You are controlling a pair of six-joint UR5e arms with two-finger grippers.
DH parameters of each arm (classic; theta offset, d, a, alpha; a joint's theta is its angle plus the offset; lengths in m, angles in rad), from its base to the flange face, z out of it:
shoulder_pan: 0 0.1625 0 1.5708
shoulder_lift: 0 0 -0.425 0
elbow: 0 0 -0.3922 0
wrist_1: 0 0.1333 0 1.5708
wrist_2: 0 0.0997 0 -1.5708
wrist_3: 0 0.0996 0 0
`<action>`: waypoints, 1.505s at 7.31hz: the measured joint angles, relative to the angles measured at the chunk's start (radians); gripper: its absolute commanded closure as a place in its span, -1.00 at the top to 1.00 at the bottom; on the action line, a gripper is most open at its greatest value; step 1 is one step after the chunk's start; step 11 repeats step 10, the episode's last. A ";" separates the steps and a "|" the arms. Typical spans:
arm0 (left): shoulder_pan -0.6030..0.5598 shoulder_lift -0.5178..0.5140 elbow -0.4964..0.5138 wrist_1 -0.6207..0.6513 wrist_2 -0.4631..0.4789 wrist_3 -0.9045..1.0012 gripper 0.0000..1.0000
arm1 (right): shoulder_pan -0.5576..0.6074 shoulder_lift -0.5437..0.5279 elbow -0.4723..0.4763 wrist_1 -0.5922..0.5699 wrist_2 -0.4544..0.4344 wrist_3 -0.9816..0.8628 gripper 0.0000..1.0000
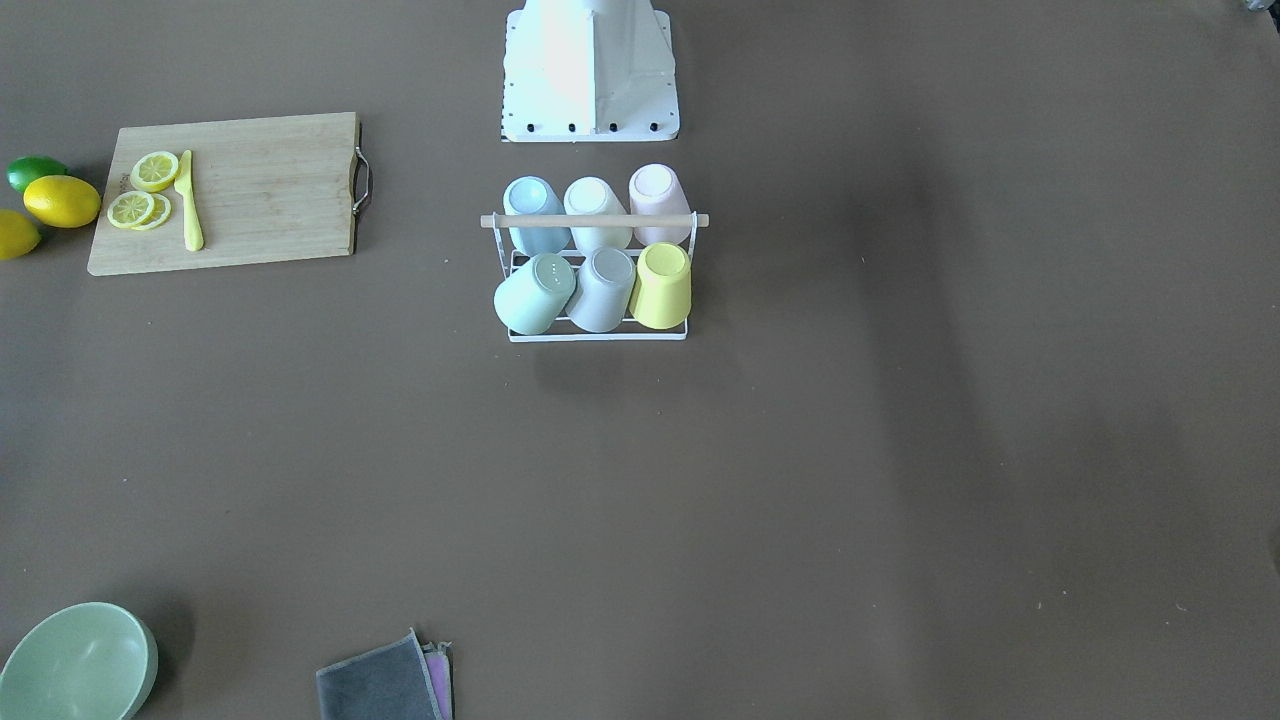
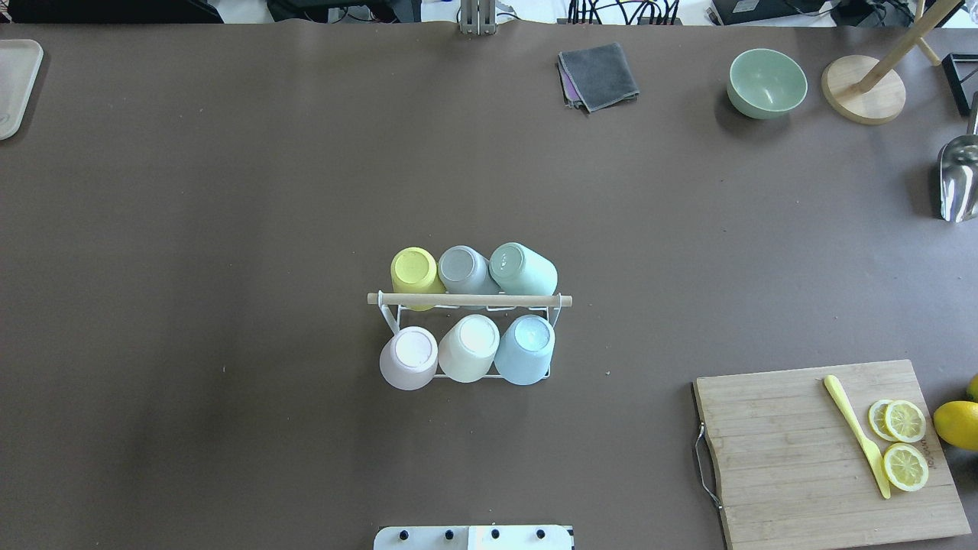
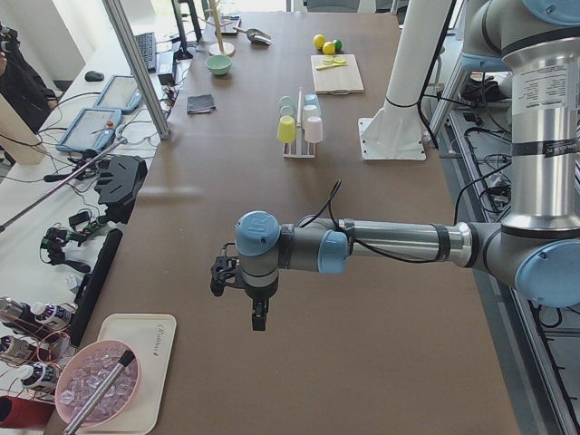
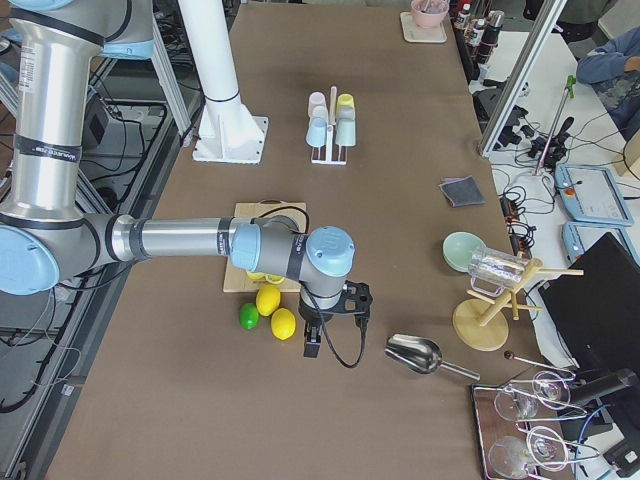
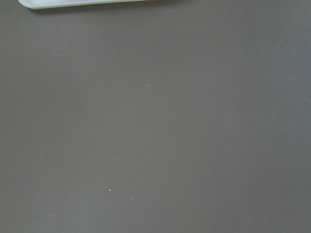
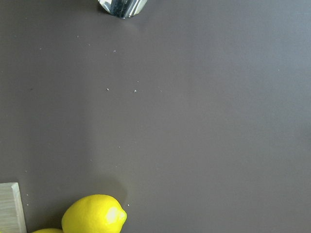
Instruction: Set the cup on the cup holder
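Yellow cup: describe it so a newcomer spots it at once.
Ahead of the robot's base stands a wire rack with a wooden rod. Of six upside-down cups on it, the yellow cup ends the far row, the only yellow one.

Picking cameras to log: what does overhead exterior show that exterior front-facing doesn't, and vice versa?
Only overhead exterior: the metal scoop, the round wooden stand base and a white tray, all at the table's edges.
Only exterior front-facing: the green lime beside the lemons.
Both: the cup holder with six cups inverted on it, three on each side of its rod; the cutting board with lemon slices and yellow knife; the green bowl; the grey cloth.
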 measured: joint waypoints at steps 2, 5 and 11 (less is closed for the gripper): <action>-0.002 -0.010 0.032 0.001 -0.006 -0.012 0.96 | 0.000 0.000 0.001 0.000 0.000 0.001 1.00; -0.003 -0.012 0.043 -0.012 -0.010 -0.015 0.96 | 0.000 -0.002 0.001 0.000 0.001 0.000 1.00; -0.003 -0.007 0.038 -0.015 -0.011 -0.012 0.96 | 0.000 -0.003 0.002 0.000 0.001 0.000 1.00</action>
